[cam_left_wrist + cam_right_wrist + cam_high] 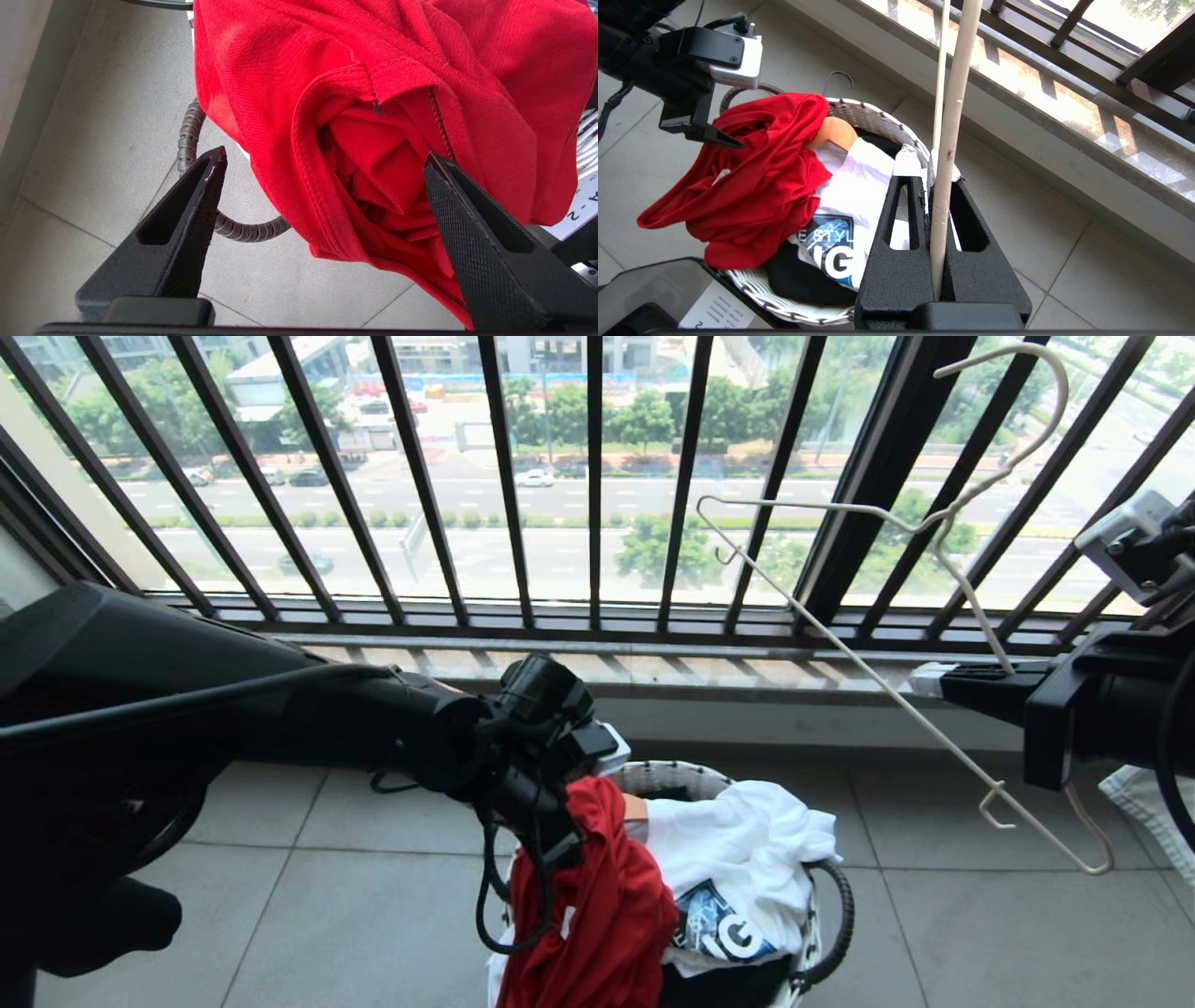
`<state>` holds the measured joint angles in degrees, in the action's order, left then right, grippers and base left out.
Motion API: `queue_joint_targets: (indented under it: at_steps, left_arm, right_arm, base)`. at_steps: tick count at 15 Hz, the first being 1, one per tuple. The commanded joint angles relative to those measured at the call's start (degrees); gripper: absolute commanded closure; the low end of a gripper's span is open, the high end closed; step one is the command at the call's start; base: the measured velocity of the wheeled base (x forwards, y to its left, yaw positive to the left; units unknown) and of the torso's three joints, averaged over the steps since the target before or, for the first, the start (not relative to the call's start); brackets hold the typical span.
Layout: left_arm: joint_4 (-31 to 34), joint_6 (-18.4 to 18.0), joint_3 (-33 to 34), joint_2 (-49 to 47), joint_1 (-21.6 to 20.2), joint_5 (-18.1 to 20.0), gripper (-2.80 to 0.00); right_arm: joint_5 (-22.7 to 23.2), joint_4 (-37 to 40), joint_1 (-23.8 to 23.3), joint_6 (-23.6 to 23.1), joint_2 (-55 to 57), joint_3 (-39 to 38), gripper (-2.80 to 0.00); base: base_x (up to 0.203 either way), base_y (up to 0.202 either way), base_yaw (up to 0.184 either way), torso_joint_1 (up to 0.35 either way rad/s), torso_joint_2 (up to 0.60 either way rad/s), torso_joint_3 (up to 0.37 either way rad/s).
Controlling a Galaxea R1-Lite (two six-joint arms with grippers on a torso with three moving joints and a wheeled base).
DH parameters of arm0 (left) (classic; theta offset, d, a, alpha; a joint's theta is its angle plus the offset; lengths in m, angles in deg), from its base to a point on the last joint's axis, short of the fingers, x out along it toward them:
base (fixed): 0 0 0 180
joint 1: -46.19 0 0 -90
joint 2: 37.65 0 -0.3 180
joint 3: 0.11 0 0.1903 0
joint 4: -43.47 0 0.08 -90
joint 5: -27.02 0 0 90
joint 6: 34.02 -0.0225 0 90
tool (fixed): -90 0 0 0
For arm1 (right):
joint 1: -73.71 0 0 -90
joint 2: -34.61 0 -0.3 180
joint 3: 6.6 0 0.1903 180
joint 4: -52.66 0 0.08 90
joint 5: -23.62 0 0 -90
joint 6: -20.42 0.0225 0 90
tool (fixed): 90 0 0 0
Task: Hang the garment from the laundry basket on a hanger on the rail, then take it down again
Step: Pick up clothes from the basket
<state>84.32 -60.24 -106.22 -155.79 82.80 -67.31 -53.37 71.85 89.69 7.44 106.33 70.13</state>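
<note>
Key relation here: red garment (597,915) heaped right under and in front of the left gripper (322,163), draped over the near-left rim of the laundry basket (672,777) and spilling down the outside toward the floor. Long axis of the bunch roughly top to bottom in the head view, from rim down to tile. Left gripper spread wide, nothing pinched; in the left wrist view one finger sitting against a fold of red cloth, the other out over bare floor tile, with an opening of the shirt (collar or sleeve, can't tell which) gaping between them. Clearly the nearer arm. Looks like a re-grab on that hem edge is what's called for next, just a guess though.

Right gripper (937,233) off to the right by the window, clamped tight on the thin off-white hanger (896,616). Hanger held up in the air, hook up top against the window bars (597,476), long bottom wire slanting down to the right. Well apart from the red shirt, so getting shirt onto hanger means bringing the two together. Rail not in view at all.

Basket contents: white printed shirt (738,859) on top, something black (803,280) underneath, and a bit of wooden hanger (833,133) poking out beside the red. Red one half in, half out.
</note>
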Motion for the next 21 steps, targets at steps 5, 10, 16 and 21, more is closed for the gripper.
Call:
queue_joint_targets:
  at_steps: [5,10,16,21]
  left_arm:
    - [-14.79,0.18,2.95,-5.36,2.13,-7.74,-2.8]
    - [-19.25,0.35,3.56,-3.04,1.68,-13.71,-2.8]
    - [-20.2,0.55,4.97,1.42,0.13,-15.1,-2.8]
    - [-20.02,0.38,5.19,-0.6,0.8,-15.1,-2.8]
  right_arm:
    - [0.09,-0.04,0.01,-0.11,-0.26,0.08,0.0]
    - [0.09,-0.04,0.01,-0.11,-0.35,0.08,0.0]
    - [0.09,-0.04,0.01,-0.11,-0.35,0.0,0.0]
    - [0.09,-0.13,0.01,-0.11,-0.35,0.08,0.0]
  base:
    - [0.0,0.0,0.0,0.0,0.0,0.0]
    - [0.0,0.0,0.0,0.0,0.0,0.0]
    - [0.0,0.0,0.0,0.0,0.0,0.0]
    - [0.0,0.0,0.0,0.0,0.0,0.0]
